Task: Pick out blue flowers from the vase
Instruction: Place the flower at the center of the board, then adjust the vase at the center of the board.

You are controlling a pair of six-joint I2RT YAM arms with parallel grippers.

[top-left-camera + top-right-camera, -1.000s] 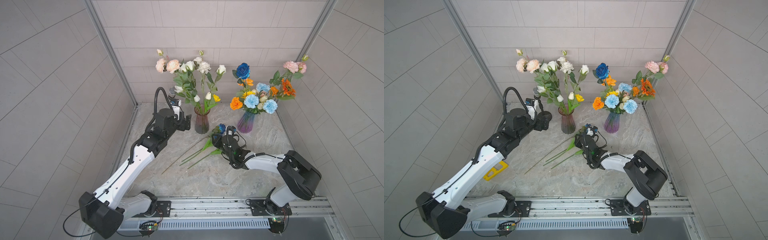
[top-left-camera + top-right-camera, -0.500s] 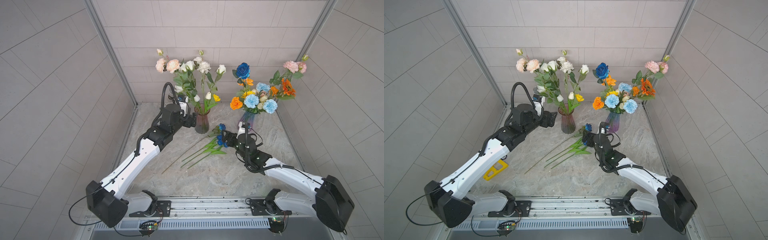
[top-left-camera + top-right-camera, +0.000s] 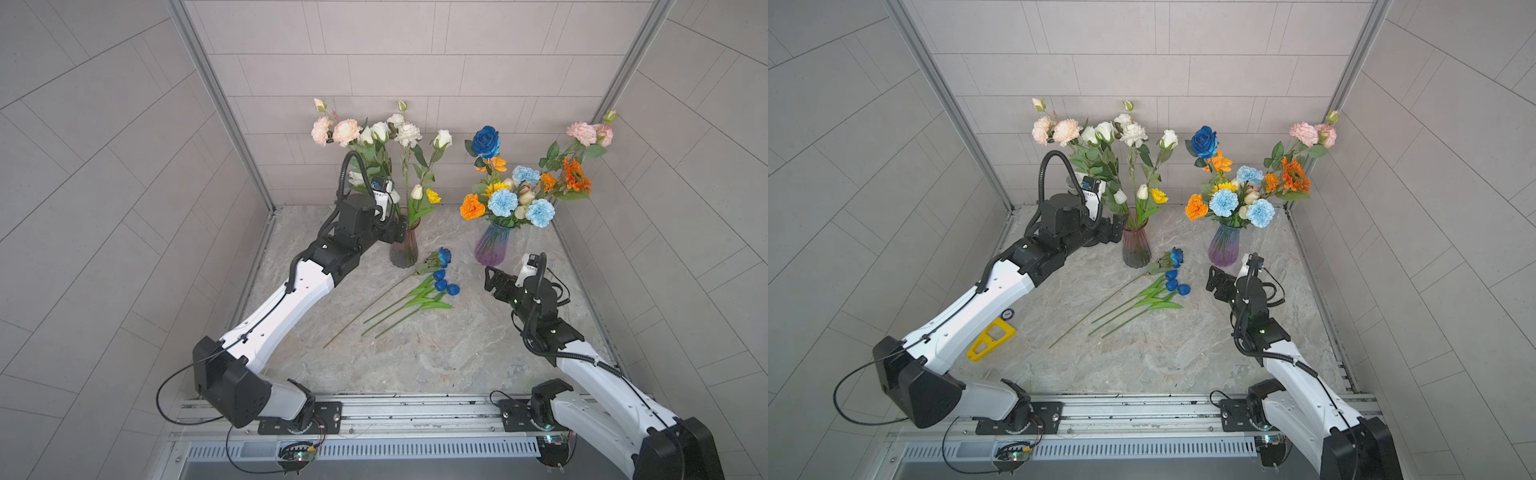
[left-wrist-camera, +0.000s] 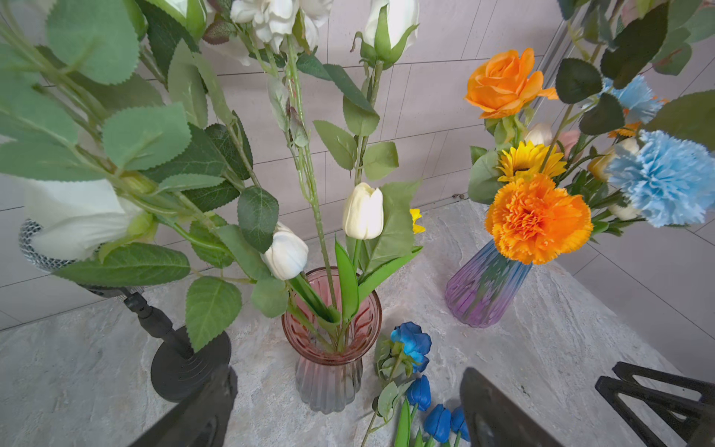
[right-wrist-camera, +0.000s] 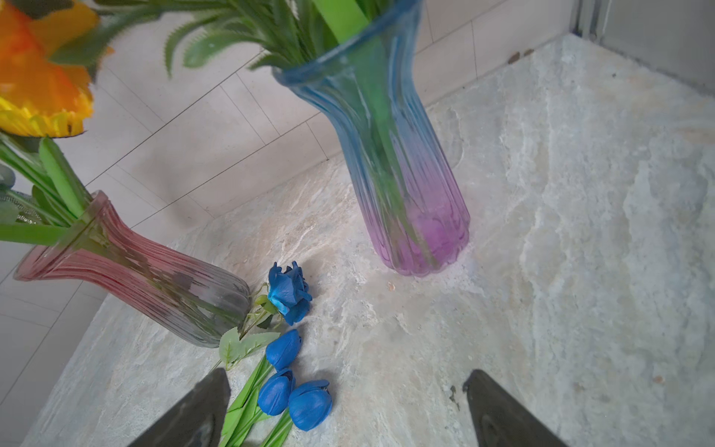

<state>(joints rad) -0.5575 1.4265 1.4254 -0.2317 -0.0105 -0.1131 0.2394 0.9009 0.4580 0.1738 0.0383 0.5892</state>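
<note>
My right hand (image 3: 491, 281) has just let go. A second ago it was down over the flower heads in the middle of the counter (image 3: 415, 365) with its fingers half closed. Now they are spread wide with nothing between them, and the hand has backed off to just beside the purple vase (image 3: 491, 247). What it left behind is a neat pile: three dark blue tulips (image 3: 441, 284) lying side by side, stems pointing back toward me, and one blue rose (image 3: 444, 257) just beyond them, close to the foot of the pink vase (image 3: 404, 249). So I count four blue stems out and none in a grip. My left hand (image 3: 1116, 229) has crept up next to the pink vase, fingers also spread and empty. I see only white, peach and yellow blooms in that vase, so I doubt it has work there. The rest of the job sits in the purple vase: a tall blue rose (image 3: 485, 141) standing above the bunch, and three pale blue carnations (image 3: 502, 202) packed low among the orange flowers. The right hand is free and nearest, so I judge the next reach is its own, probably for the tall rose, which stands clear of its neighbours.
</note>
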